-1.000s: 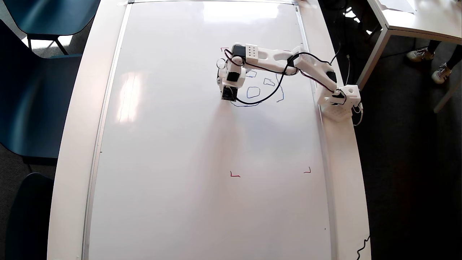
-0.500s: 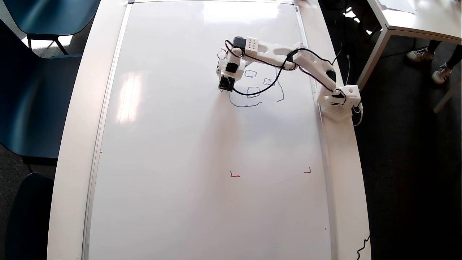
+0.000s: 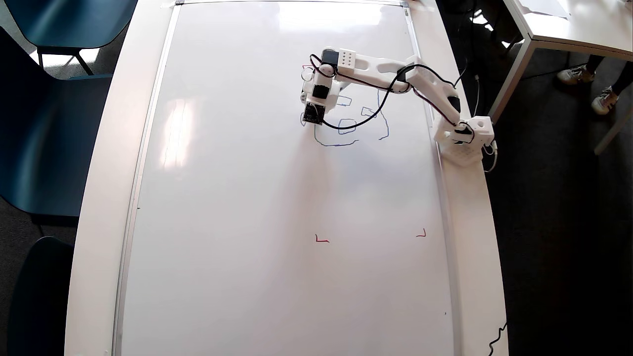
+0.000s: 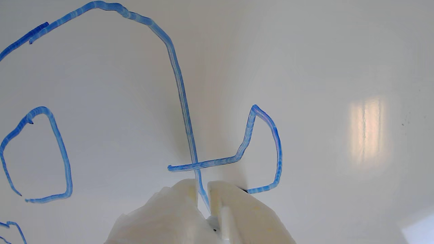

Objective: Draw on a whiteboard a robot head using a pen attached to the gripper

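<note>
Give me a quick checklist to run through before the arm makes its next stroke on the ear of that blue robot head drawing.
1. Small blue ear loop closed: not ok; its lower line runs behind the fingers, so the join is hidden.
2. White 3D-printed plastic gripper near the ear: ok; its tips sit right below the loop.
3. Slim marker pen held and touching: cannot tell; no barrel or tip shows in either view.
4. Blue rounded-square robot head outline complete: not ok; the overhead view shows a gap along its lower edge.
5. Glossy white whiteboard has room beside the ear: ok.
6. Black cable clear of the stroke: cannot tell; it loops over the drawing.
</note>
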Available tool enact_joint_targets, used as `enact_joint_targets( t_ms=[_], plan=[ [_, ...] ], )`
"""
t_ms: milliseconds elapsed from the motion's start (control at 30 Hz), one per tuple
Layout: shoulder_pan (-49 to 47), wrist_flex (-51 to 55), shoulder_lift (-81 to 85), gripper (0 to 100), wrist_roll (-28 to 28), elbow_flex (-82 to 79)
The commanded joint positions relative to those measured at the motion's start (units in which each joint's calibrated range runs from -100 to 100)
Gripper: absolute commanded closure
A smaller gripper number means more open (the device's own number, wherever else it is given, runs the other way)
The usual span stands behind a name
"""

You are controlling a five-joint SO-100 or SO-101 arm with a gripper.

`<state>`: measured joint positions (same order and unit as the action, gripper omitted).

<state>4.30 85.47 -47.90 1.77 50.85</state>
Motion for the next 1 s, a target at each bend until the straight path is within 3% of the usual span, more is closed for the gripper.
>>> enact_joint_targets(
  t_ms=[0,567,967],
  plan=[
    [-1.76,0.89,2.41,99,0.43,-0.23],
    [-3.45,0.89,2.49,99,1.39,0.95],
    [-3.30,11.75,17.25,99,1.02,6.30]
  ],
)
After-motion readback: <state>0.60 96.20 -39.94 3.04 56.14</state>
